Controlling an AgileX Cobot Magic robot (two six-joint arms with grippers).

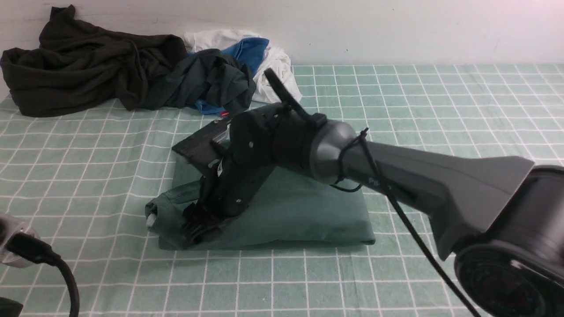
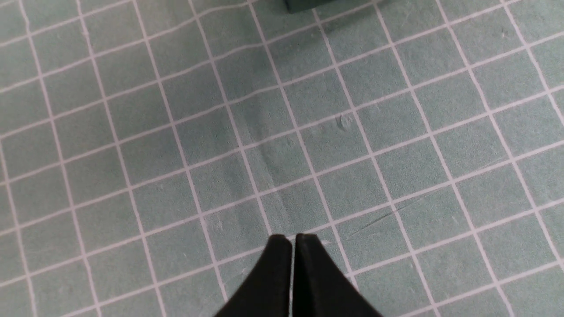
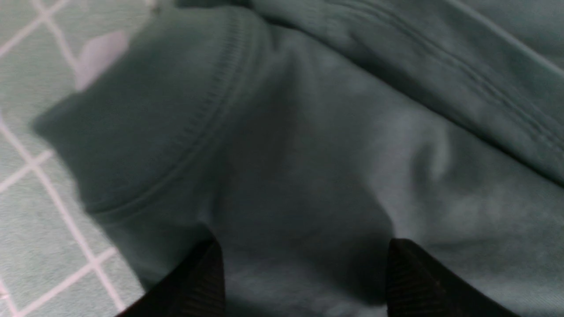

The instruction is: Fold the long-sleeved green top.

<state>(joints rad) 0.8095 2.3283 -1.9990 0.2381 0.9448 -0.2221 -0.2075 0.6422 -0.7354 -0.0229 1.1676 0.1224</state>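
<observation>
The green long-sleeved top [image 1: 299,211] lies folded into a thick rectangle in the middle of the checked table, its collar end at the left. My right gripper [image 1: 200,229] reaches across and presses down on the top's left end. In the right wrist view its jaws [image 3: 304,259] stand open just above the green cloth [image 3: 308,154] near the ribbed collar [image 3: 207,119]. My left gripper [image 2: 293,240] is shut and empty over bare tablecloth; a corner of the top [image 2: 304,3] shows at that view's edge. Only the left arm's wrist [image 1: 17,246] shows in the front view.
A pile of other clothes sits at the back left: a dark brown garment [image 1: 88,61], a dark green one [image 1: 211,79], and white and blue pieces [image 1: 260,48]. The wall runs behind them. A green checked cloth [image 1: 440,97] covers the table.
</observation>
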